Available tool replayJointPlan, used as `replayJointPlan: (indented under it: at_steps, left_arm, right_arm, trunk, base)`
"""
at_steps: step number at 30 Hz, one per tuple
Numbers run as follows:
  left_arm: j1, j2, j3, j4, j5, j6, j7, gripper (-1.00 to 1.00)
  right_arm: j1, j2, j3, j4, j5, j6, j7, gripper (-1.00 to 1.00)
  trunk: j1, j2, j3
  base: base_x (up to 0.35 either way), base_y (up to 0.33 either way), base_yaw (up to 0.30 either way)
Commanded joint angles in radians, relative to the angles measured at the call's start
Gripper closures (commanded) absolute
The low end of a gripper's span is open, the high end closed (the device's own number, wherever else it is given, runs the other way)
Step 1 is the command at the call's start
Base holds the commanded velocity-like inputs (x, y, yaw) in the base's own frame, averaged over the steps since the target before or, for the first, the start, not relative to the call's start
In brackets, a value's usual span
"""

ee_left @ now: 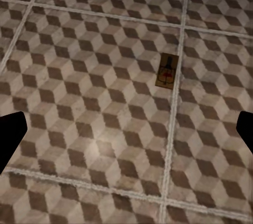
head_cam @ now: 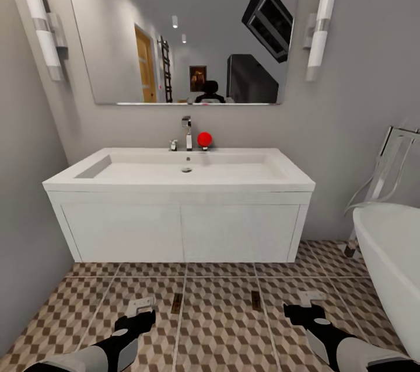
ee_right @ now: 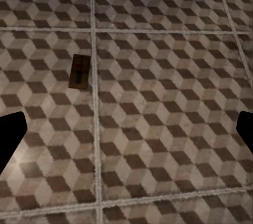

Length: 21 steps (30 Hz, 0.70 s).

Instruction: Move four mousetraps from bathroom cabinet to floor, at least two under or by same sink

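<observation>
A: Two mousetraps lie flat on the cube-patterned bathroom floor point(head_cam: 221, 325), in front of the white wall-hung sink point(head_cam: 181, 185). The left mousetrap point(head_cam: 177, 303) sits just beside a grout line; the right mousetrap point(head_cam: 255, 299) lies just beside another.

B: Why there?

A: Likely to meet the rule that two sit next to the same sink.

B: And the grippers?

A: The left gripper point(head_cam: 142, 305) hangs spread and empty near the left trap. The right gripper point(head_cam: 309, 298) is also spread and empty, so both traps appear released. A white bathtub point(head_cam: 391, 267) stands at right.
</observation>
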Motion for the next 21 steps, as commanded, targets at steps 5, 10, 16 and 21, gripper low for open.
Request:
replayJointPlan:
  at_steps: [5, 10, 16, 21]
  left_arm:
    - [-0.001, -0.002, -0.008, 0.006, 0.006, -0.007, 0.002, -1.00]
    - [0.000, -0.002, -0.008, 0.006, 0.006, -0.007, 0.002, -1.00]
    - [0.000, -0.002, -0.008, 0.006, 0.006, -0.007, 0.002, -1.00]
    - [0.001, 0.000, -0.008, 0.006, 0.006, -0.007, 0.003, -1.00]
  right_arm:
    - [-0.001, 0.000, 0.009, 0.005, -0.011, -0.011, -0.001, -1.00]
    - [-0.001, 0.001, 0.009, 0.006, -0.012, -0.014, -0.001, -1.00]
    - [-0.001, 0.002, 0.009, 0.006, -0.012, -0.014, -0.001, -1.00]
    - [-0.001, 0.002, 0.009, 0.006, -0.012, -0.014, -0.001, -1.00]
  trunk:
    - [-0.019, 0.035, 0.015]
    - [-0.039, 0.070, 0.030]
    - [-0.062, 0.112, 0.049]
    - [-0.081, 0.147, 0.065]
  base:
    - [0.000, 0.000, 0.000]
    - [0.000, 0.000, 0.000]
    - [0.000, 0.000, 0.000]
    - [0.000, 0.000, 0.000]
